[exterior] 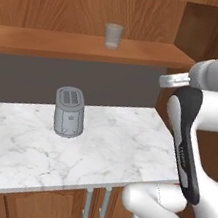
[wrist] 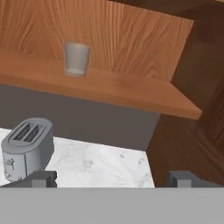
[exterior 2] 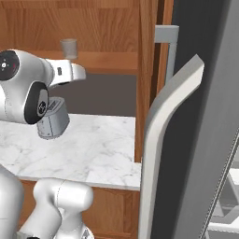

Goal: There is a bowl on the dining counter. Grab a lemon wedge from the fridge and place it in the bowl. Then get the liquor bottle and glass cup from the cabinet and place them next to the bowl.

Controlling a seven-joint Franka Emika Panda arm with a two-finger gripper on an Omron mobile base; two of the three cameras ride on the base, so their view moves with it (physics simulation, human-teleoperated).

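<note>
while fingers [wrist: 111,178] gape empty, glass cup [wrist: 76,59] stands well beyond, on shelf [wrist: 109,87].

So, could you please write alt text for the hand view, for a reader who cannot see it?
A short clear greyish glass cup stands alone on a reddish-brown wooden cabinet shelf. Below it, a grey two-slot toaster sits on a white marble counter, with the open gripper at the bottom edge.
</note>
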